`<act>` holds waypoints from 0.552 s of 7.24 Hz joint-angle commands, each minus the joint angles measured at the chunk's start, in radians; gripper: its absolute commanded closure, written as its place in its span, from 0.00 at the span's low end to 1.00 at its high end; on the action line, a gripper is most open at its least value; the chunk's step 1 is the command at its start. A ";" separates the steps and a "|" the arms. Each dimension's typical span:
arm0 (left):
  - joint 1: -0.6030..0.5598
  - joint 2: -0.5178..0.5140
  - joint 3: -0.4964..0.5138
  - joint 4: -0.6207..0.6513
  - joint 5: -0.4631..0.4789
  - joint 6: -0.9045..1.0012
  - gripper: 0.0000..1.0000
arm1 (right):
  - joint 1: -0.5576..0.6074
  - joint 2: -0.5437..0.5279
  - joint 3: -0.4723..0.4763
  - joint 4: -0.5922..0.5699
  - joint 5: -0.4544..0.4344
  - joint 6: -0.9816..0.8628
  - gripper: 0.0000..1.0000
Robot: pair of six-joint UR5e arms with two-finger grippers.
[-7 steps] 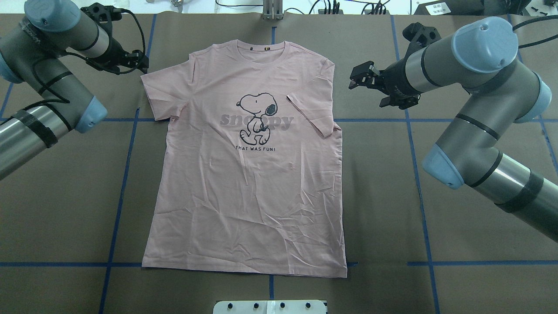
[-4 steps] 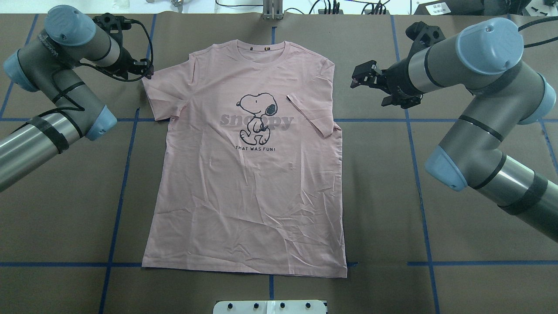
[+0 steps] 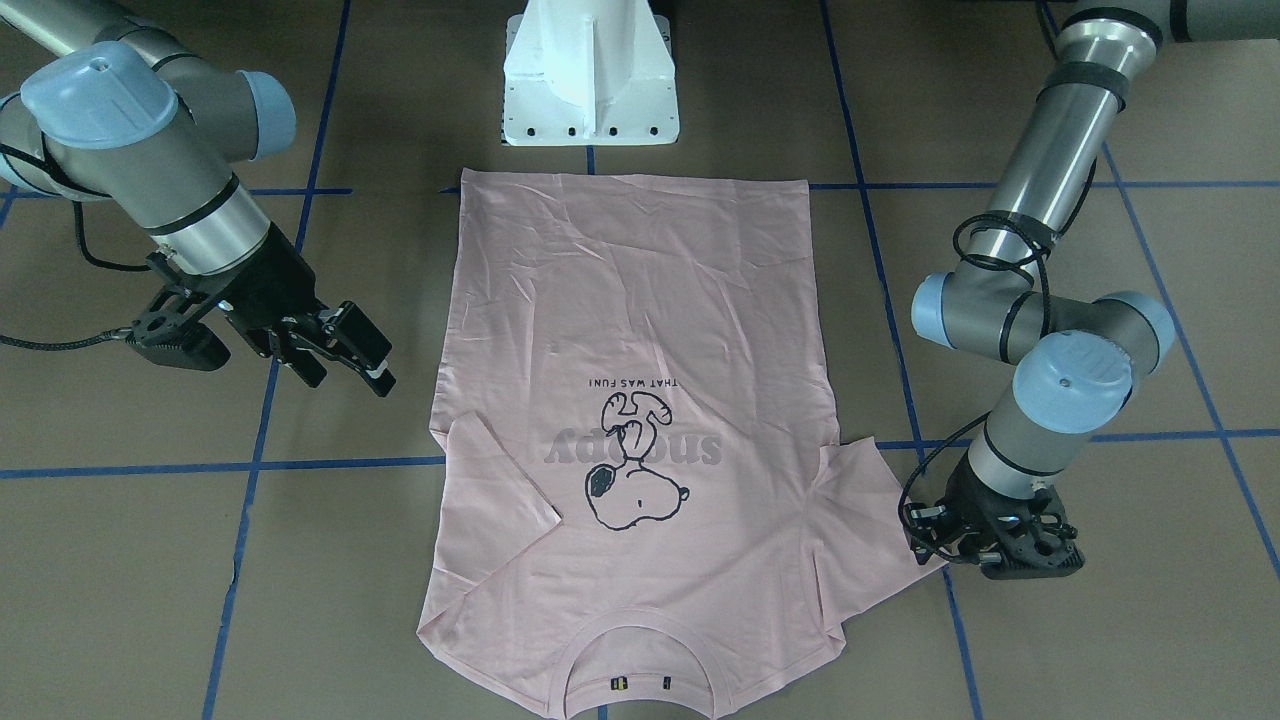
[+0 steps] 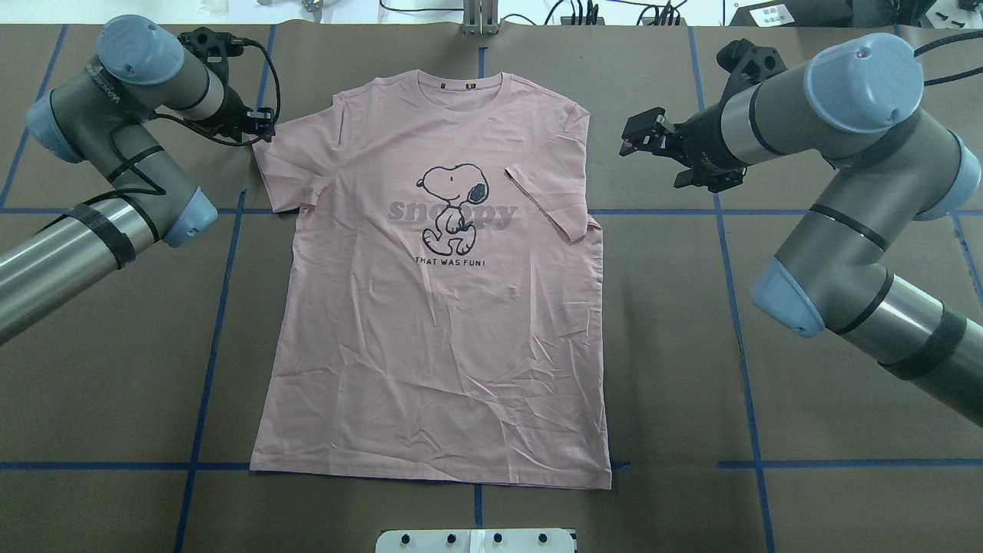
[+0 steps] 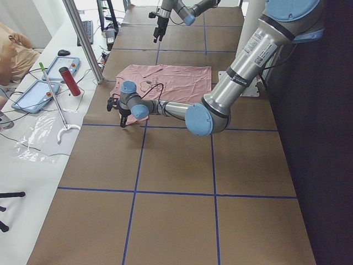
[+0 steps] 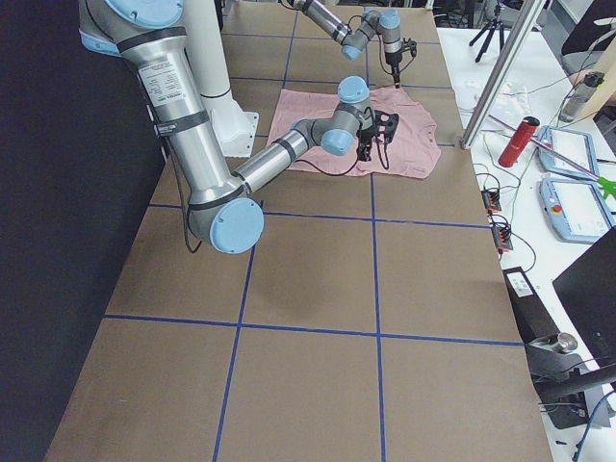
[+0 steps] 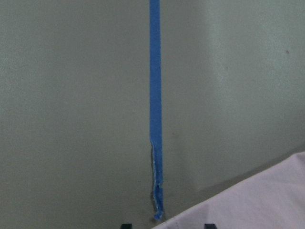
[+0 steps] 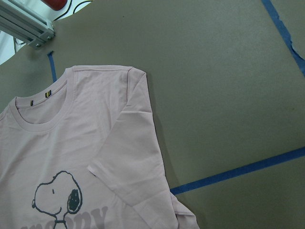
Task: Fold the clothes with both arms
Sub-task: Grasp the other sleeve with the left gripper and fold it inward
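The pale pink Snoopy T-shirt (image 4: 438, 338) lies flat and print up on the brown table, collar at the far side. Its sleeve on my right side (image 4: 549, 203) is folded in over the chest. The other sleeve (image 4: 280, 165) is spread out. My left gripper (image 4: 261, 127) is low at that sleeve's tip and open. In the left wrist view the sleeve's edge (image 7: 257, 205) reaches between the two fingertips (image 7: 125, 225). My right gripper (image 4: 633, 138) is open and empty, above bare table beside the shirt's shoulder; its wrist view shows the shirt (image 8: 95, 124).
Blue tape lines (image 4: 215, 307) cross the table in a grid. The white pedestal base (image 3: 590, 80) stands at the hem side. An aluminium post (image 4: 480, 19) stands past the collar. A side desk with tablets (image 5: 55, 69) and a red bottle (image 5: 70, 81) lies beyond the far edge.
My left arm has lowered its gripper to the spread sleeve's tip. My right gripper has barely shifted. The shirt has not moved.
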 commanded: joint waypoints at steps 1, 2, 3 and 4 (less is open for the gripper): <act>0.000 -0.006 -0.001 0.001 0.000 0.000 1.00 | 0.000 -0.002 0.000 0.000 0.000 0.000 0.00; 0.000 -0.009 -0.002 0.001 0.000 0.000 1.00 | 0.000 -0.003 -0.001 0.000 0.000 0.000 0.00; -0.001 -0.020 -0.042 0.021 -0.003 -0.006 1.00 | 0.000 -0.003 0.000 0.000 0.000 0.000 0.00; -0.001 -0.020 -0.109 0.071 -0.003 -0.014 1.00 | 0.000 -0.005 0.000 0.000 0.000 0.000 0.00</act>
